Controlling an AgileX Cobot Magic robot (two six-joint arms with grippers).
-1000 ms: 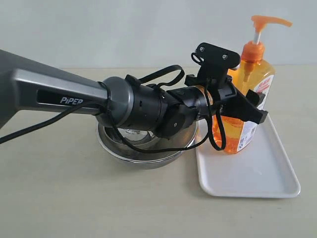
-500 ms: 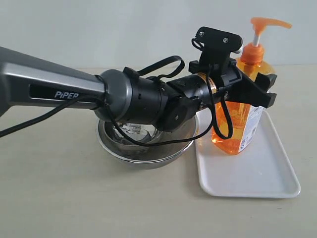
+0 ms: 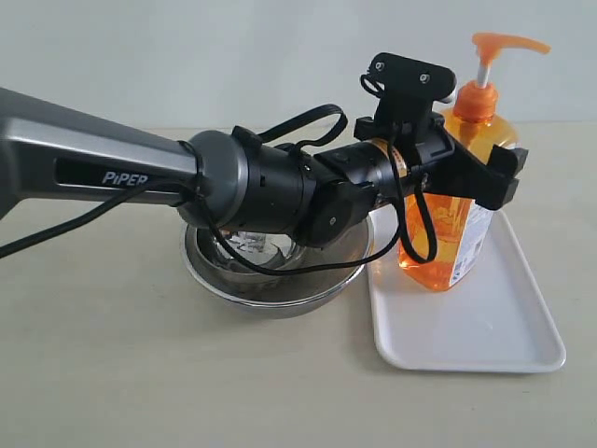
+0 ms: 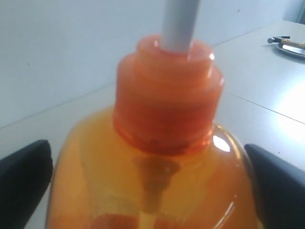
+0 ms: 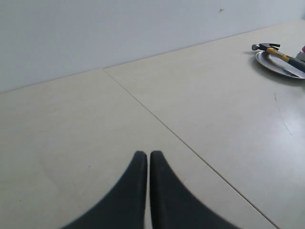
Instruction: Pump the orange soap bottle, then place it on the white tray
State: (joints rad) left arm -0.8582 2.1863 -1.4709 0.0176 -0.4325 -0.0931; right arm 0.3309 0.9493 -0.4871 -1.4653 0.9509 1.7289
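The orange soap bottle (image 3: 440, 245) stands upright on the far left part of the white tray (image 3: 485, 329). Its orange pump head (image 3: 504, 42) sits raised on the white stem. My left gripper (image 3: 504, 177) reaches across from the left and straddles the bottle's shoulder, open, one black finger on each side. In the left wrist view the bottle's collar (image 4: 167, 95) fills the middle, with dark fingers (image 4: 26, 181) at both edges of the frame. My right gripper (image 5: 148, 160) is shut on nothing above bare tabletop and does not show in the exterior view.
A round steel bowl (image 3: 270, 285) sits just left of the tray, under my left arm's wrist. A cable loops from the wrist in front of the bottle. In the right wrist view a hammer lies on a steel plate (image 5: 281, 59) far across the table.
My left gripper has risen from the bottle's middle to its shoulder while the bottle stayed standing on the tray. The right gripper shows no earlier view.
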